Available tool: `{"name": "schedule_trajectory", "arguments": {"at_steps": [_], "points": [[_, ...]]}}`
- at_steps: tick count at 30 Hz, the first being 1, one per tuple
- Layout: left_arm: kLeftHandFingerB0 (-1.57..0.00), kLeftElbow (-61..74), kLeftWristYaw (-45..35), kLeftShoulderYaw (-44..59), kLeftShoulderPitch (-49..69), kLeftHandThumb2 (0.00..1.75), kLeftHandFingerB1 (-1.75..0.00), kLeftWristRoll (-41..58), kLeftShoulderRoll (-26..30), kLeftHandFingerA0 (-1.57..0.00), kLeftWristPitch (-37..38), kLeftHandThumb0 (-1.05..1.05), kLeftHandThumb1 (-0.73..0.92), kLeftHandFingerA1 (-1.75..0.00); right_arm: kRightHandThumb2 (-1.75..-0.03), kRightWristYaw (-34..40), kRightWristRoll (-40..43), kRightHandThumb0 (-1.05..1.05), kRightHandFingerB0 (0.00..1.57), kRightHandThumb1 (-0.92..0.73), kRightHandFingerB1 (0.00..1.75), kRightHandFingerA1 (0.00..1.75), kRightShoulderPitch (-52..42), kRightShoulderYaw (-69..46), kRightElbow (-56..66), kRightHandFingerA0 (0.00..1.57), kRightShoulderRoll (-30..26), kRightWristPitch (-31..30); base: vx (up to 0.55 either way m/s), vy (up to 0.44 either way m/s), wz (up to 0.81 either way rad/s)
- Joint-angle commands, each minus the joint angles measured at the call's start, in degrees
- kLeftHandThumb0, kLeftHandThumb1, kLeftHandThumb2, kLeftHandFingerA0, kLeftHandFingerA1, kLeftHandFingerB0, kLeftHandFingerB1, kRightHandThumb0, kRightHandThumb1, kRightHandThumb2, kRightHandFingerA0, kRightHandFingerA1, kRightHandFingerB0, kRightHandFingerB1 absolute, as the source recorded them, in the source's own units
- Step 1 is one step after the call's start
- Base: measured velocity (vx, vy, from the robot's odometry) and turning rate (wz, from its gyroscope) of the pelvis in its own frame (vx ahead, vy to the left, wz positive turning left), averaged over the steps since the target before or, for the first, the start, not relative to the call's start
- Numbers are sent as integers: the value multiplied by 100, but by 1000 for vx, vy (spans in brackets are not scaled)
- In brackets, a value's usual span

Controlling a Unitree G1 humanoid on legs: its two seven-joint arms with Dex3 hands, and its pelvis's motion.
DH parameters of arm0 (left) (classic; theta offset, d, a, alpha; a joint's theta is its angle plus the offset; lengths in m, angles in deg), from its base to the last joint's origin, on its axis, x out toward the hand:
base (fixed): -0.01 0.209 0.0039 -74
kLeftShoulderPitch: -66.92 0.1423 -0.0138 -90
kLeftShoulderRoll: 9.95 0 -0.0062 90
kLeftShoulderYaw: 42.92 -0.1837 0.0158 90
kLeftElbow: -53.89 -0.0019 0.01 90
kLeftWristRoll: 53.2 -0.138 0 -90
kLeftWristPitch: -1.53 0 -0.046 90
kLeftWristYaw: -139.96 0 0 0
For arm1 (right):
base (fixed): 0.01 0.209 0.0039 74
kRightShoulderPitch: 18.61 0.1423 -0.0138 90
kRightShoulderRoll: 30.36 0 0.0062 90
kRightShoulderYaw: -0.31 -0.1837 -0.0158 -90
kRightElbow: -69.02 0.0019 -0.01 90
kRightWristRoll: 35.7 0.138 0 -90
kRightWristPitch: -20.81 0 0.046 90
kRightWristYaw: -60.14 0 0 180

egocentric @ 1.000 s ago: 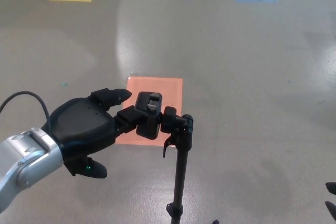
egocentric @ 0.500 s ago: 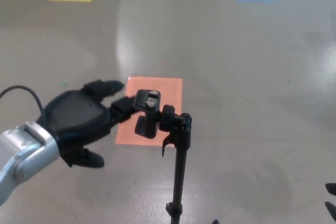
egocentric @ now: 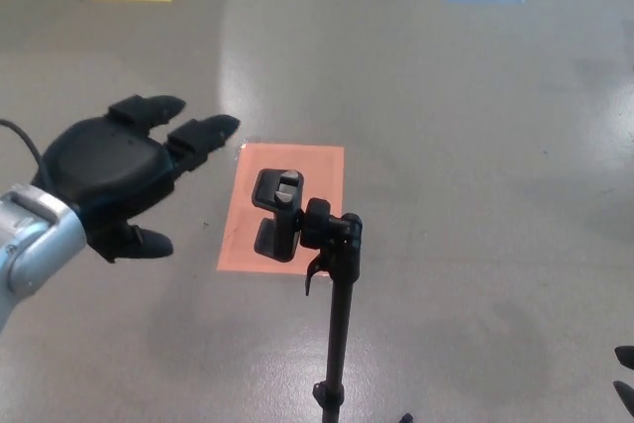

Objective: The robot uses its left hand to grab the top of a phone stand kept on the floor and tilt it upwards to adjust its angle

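Phone stand rises from the floor on a thin upright pole, its clamp head at the top, over the middle of an orange patch. Left hand hangs open and empty to the left of the clamp, apart from it, fingers spread and pointing right toward it. Any new grasp would likely mean reaching right and slightly nearer. Right hand shows only as dark tips at the near right corner; its state cannot be told.
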Motion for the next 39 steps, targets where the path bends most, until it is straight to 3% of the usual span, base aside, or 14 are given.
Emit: {"name": "schedule_trajectory", "arguments": {"at_steps": [1,4,6,9,10,13,28,31,32,39], "points": [[0,-506,169,0,-66,78,-18,49,51,-1,-165,-60,41,-22,-65,0,9,-81,26,-80,30,35,2,12,5,27,-101,-100,0,0,0],[0,-828,183,-40,-12,78,-17,86,43,0,-137,-61,41,-20,-65,21,-19,-81,26,-80,30,36,6,40,1,27,-102,-100,0,0,0],[0,-1547,169,-27,249,90,-15,278,-150,-1,-331,-72,57,-20,-65,-14,-12,-81,26,-80,30,35,8,45,10,26,-119,-71,0,0,0],[0,-2332,422,22,410,96,-14,418,-366,0,-435,-78,64,-18,-65,-22,-22,-81,26,-80,30,35,7,58,6,27,-120,-71,0,0,0],[-6,-2654,521,117,514,104,-10,556,-482,-7,-462,-89,75,-18,-65,-25,-17,-81,25,-80,30,36,-12,57,5,27,-110,-66,0,0,0],[-6,-3555,778,538,930,112,-11,1085,-851,-6,-465,-88,84,-21,-65,-36,12,-81,26,-79,30,37,-93,45,0,27,-60,-49,0,0,0],[-6,-5036,1100,1459,1667,106,-19,1804,-1260,-7,-273,-81,76,-26,-65,-20,26,-81,25,-80,29,36,-475,101,-56,25,83,-33,0,0,0],[-7,-5203,1084,1438,1760,106,-20,1752,-1175,-8,-216,-81,77,-32,-66,-19,-31,-82,23,-81,29,35,-542,158,-104,23,96,-130,0,0,0],[-2,-5230,1108,1392,1809,106,-26,1706,-1135,-3,-175,-70,72,-34,-66,-20,-59,-83,22,-82,28,34,-590,191,-108,21,97,-153,0,0,0],[0,-5351,998,1371,2048,105,-25,1889,-1082,-4,28,-74,72,-41,-66,-118,12,-81,20,-82,28,34,-906,213,-90,19,124,-145,0,0,0]]}}
